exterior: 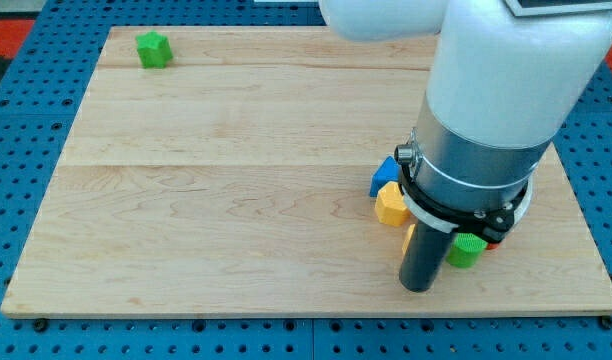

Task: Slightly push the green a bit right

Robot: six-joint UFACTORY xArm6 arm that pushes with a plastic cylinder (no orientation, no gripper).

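A green block lies near the view's bottom right, partly hidden behind the arm's dark lower end. My tip rests on the wooden board just to the left of this green block and slightly below it. A second green block, roughly star-shaped, sits far off at the view's top left. A yellow block and a blue block lie just above my tip. A sliver of red block shows to the right of the near green block.
The board lies on a blue pegboard table. The arm's large white and grey body covers the right side of the board and hides parts of the block cluster.
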